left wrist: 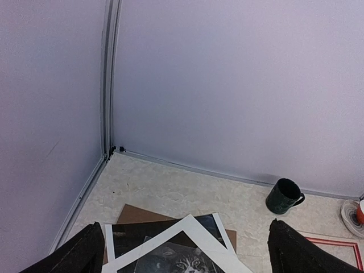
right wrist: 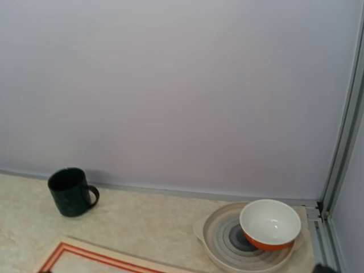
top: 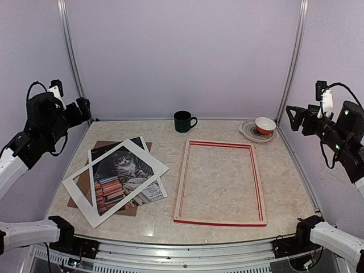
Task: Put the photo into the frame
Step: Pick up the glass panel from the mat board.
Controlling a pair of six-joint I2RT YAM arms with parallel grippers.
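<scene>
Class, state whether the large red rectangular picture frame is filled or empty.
Empty. Bare tabletop shows through the red rectangular picture frame; the paper cat photo lies outside it, to the left.

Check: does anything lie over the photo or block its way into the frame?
Yes. The white mat border lies tilted on top of the photo, overlapping its edges, so it likely has to come off first. The frame's opening shows only bare table, and the mug and bowl stand beyond its far rail, off the path.
</scene>
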